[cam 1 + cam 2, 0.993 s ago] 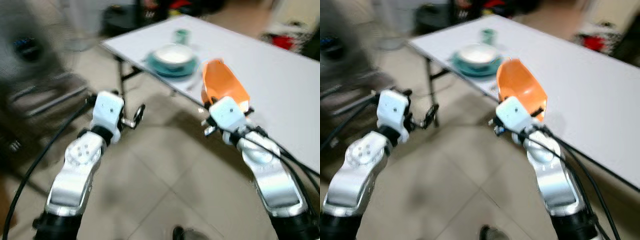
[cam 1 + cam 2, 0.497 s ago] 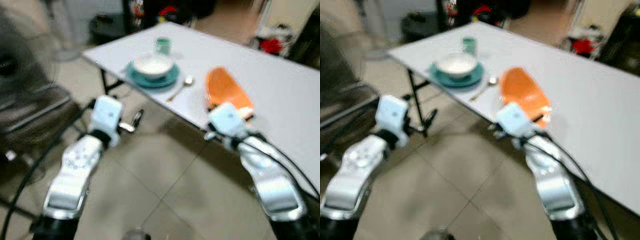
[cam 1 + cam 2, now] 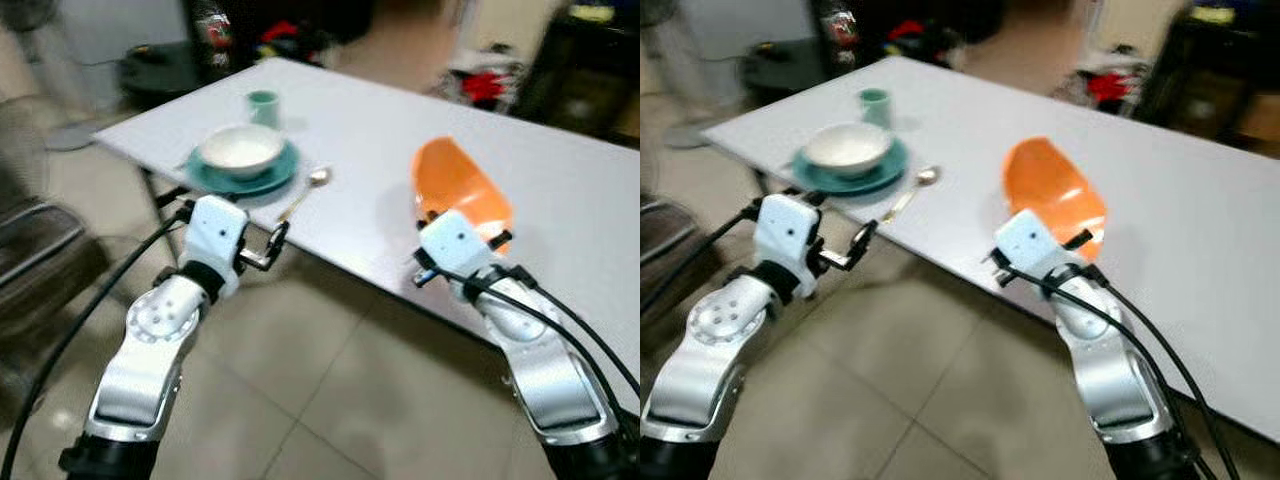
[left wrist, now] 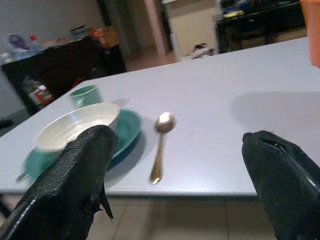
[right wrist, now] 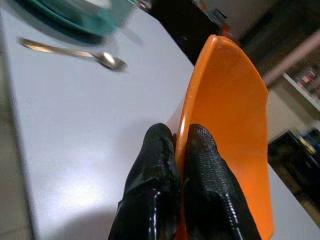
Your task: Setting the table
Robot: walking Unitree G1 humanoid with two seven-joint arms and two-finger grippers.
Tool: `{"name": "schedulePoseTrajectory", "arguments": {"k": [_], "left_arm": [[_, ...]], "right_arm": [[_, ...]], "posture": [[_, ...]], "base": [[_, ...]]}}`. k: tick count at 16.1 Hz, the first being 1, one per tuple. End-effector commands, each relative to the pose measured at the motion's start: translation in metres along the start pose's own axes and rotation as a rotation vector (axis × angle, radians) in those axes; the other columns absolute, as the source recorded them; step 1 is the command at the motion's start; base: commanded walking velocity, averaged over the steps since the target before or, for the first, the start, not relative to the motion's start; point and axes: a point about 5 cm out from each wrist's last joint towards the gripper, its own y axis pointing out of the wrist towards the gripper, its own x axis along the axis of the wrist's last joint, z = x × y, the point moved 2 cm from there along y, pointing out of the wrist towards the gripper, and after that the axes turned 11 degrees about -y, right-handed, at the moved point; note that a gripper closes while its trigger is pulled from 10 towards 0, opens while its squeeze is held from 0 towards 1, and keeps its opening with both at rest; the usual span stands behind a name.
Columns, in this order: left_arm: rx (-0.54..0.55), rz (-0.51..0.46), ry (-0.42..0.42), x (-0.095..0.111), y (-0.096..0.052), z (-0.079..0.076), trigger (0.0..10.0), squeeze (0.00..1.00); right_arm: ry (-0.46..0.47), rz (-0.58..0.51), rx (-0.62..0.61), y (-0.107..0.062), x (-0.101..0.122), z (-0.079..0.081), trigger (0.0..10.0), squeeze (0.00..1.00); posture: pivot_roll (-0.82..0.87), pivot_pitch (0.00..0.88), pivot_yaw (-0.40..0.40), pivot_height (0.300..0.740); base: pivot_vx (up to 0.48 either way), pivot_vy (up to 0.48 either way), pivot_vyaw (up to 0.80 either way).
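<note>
Bowl [image 3: 239, 150] on plate [image 3: 243, 177] (teal).

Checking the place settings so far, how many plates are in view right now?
1: a teal plate under the white bowl on the table; the orange thing gripped in the right pincer is a bowl.

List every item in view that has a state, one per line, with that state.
orange bowl: held tilted above the table, rim pinched by the right gripper
right gripper: shut on the orange bowl's rim
left gripper: open, holding nothing, before the table edge
white bowl: upright on the teal plate
teal plate: flat on the table
spoon: lying beside the teal plate
green cup: upright behind the bowl
</note>
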Motion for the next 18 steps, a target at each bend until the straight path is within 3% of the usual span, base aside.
{"name": "schedulePoseTrajectory", "arguments": {"k": [1, 7, 9, 18], "left_arm": [[-0.021, -0.002, -0.002, 0.002, 0.002, -0.005, 10.0, 0.00], [-0.027, 0.000, 0.003, 0.002, 0.003, -0.004, 10.0, 0.00], [-0.025, -0.001, 0.003, 0.002, 0.004, -0.003, 10.0, 0.00], [-0.035, 0.008, 0.004, -0.001, 0.000, -0.004, 10.0, 0.00]], "right_arm": [[-0.039, 0.007, -0.053, -0.003, 0.000, -0.014, 10.0, 0.00], [-0.114, -0.022, -0.018, 0.003, 0.003, -0.013, 10.0, 0.00], [-0.177, -0.029, 0.017, 0.006, 0.003, -0.011, 10.0, 0.00], [-0.288, -0.038, 0.126, 0.013, -0.002, 0.003, 10.0, 0.00]], "posture": [[0.04, 0.000, 0.024, 0.740], [0.04, 0.000, 0.026, 0.740], [0.04, 0.000, 0.023, 0.740], [0.05, 0.000, 0.015, 0.740]], "base": [[0.311, 0.000, -0.74], [0.307, 0.000, -0.72], [0.304, 0.000, 0.00], [0.302, 0.000, 0.00]]}}
